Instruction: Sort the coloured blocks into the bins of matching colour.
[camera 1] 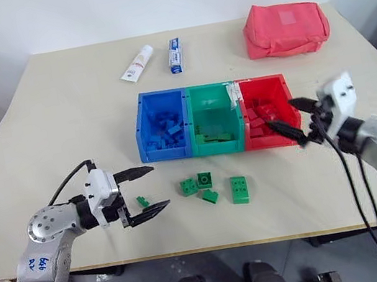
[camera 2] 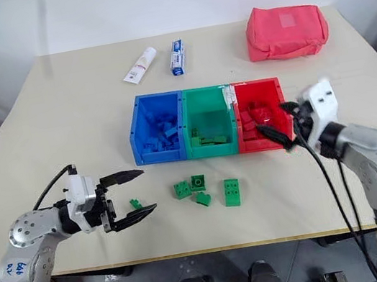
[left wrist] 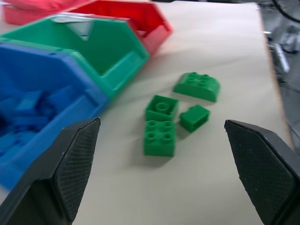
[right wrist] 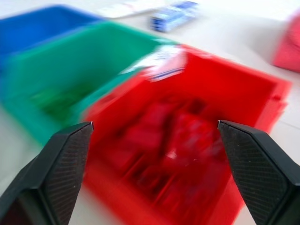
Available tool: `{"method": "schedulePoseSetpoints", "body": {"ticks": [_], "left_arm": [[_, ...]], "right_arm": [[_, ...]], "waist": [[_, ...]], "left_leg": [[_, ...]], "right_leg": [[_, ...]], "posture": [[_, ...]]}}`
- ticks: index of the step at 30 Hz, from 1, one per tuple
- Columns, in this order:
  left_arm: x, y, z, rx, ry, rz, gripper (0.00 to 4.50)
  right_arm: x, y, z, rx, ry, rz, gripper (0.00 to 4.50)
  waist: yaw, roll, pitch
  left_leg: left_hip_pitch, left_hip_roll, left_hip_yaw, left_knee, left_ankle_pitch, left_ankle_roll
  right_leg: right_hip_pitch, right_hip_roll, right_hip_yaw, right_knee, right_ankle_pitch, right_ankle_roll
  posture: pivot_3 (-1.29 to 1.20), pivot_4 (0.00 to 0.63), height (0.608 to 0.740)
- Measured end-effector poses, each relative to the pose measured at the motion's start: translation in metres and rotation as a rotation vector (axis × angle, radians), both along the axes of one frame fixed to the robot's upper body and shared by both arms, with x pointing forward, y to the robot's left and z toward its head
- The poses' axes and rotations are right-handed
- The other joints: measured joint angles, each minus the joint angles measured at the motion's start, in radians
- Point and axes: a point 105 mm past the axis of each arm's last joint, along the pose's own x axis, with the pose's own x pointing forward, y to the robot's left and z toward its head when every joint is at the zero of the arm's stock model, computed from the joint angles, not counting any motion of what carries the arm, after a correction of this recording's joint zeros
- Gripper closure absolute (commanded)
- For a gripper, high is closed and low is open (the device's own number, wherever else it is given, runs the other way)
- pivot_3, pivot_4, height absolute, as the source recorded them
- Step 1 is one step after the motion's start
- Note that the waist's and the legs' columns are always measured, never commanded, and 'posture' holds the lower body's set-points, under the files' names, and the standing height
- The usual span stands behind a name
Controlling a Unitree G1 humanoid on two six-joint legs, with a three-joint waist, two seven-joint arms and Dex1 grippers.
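Hovering open-fingered, right gripper point(camera 1: 298, 122) over red bin point(camera 1: 272, 142), left gripper point(camera 1: 148, 190) near green blocks point(camera 1: 208, 188).

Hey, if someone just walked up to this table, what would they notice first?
Probably the bins, blue, green and red in a row at mid-table, each holding bricks of its own colour. Next, loose green bricks in front of them, near the open left gripper. The right gripper hangs open by the red bin.
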Motion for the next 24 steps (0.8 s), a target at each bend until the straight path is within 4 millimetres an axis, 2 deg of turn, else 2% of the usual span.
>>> {"method": "schedulePoseSetpoints", "body": {"ticks": [4, 8, 9, 12, 16, 19, 24], "left_arm": [[-0.005, -0.006, -0.007, 0.063, -0.057, -0.073, 0.0], [-0.005, -0.007, -0.014, 0.087, -0.055, -0.098, 0.0], [-0.005, -0.007, -0.014, 0.089, -0.06, -0.105, 0.0], [-0.002, -0.008, -0.01, 0.074, -0.084, -0.099, 0.0], [-0.003, -0.002, -0.012, 0.068, -0.071, -0.068, 0.0], [-0.006, 0.001, -0.018, 0.073, -0.051, -0.054, 0.0], [-0.009, 0.002, -0.016, 0.077, -0.066, -0.036, 0.0]], "right_arm": [[-0.034, -0.023, -0.021, -0.2, 0.003, 0.11, 0.04], [-0.04, -0.03, -0.029, -0.279, 0.011, 0.159, 0.04], [-0.039, -0.027, -0.029, -0.29, 0.005, 0.181, 0.04], [-0.043, -0.001, -0.041, -0.367, 0.072, 0.347, 0.04], [-0.041, 0.032, -0.046, -0.402, 0.114, 0.502, 0.04], [-0.033, 0.059, -0.051, -0.434, 0.11, 0.577, 0.04], [-0.022, 0.09, -0.076, -0.459, 0.145, 0.643, 0.04]], "waist": [[-0.002, 0.0, 0.0], [-0.014, 0.0, 0.0], [-0.015, 0.0, 0.0], [-0.011, 0.0, 0.0], [-0.014, 0.0, 0.0], [-0.011, 0.0, 0.0], [-0.004, 0.0, 0.0]], "left_leg": [[0.002, 0.001, 0.003, 0.0, 0.0, 0.0], [0.004, 0.004, 0.007, 0.0, 0.0, 0.0], [0.004, 0.006, 0.007, 0.0, -0.001, -0.001], [0.004, 0.007, 0.007, 0.0, -0.001, -0.003], [0.003, 0.008, 0.008, 0.0, -0.002, -0.003], [0.003, 0.009, 0.007, 0.0, -0.003, -0.003], [0.002, 0.008, 0.007, 0.001, -0.003, -0.003]], "right_leg": [[0.002, 0.0, 0.0, -0.002, 0.0, 0.0], [0.001, 0.001, 0.001, -0.001, 0.001, 0.0], [0.001, 0.001, 0.001, -0.001, 0.001, -0.001], [0.0, 0.001, 0.001, -0.001, 0.002, -0.002], [0.0, 0.001, 0.001, -0.003, 0.002, -0.002], [0.0, 0.001, 0.001, -0.004, 0.002, -0.002], [0.0, 0.001, 0.0, -0.004, 0.002, -0.002]], "posture": [[0.0, 0.15, 0.74], [0.0, 0.15, 0.74], [0.0, 0.15, 0.74], [0.0, 0.15, 0.74], [0.0, 0.15, 0.74], [0.0, 0.15, 0.74], [0.0, 0.15, 0.74]]}}
